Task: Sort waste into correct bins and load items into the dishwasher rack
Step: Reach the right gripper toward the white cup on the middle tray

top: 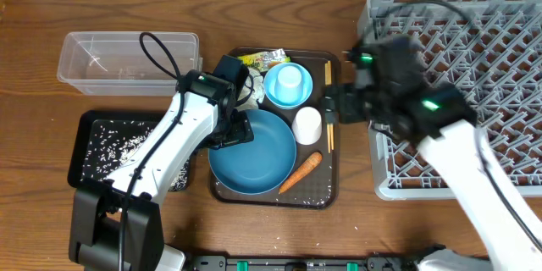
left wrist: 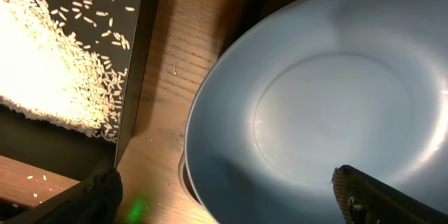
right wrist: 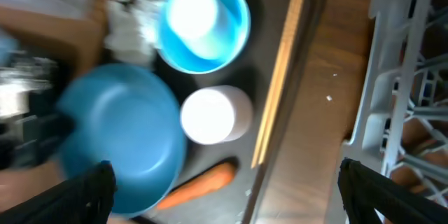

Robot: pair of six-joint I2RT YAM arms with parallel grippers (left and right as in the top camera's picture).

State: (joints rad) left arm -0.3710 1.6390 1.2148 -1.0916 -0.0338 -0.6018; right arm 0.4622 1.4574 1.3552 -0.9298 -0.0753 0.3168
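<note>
Wooden table (top: 34, 17). Grey dishwasher rack (top: 508, 51) far right, nothing visibly loaded. Brown serving tray (top: 334, 182) mid-table carries the dark blue bowl (top: 254, 161), white cup (top: 306, 124), carrot (top: 301, 172) and chopsticks (top: 329, 114). Rice is in the black tray (top: 93, 178), so that waste looks sorted. Left arm (top: 182, 135) leans over the big bowl's left rim, left jaws spread and empty, probably for a rim grab. Right arm (top: 457, 135) hangs above the chopsticks, right jaws spread and empty.
</note>
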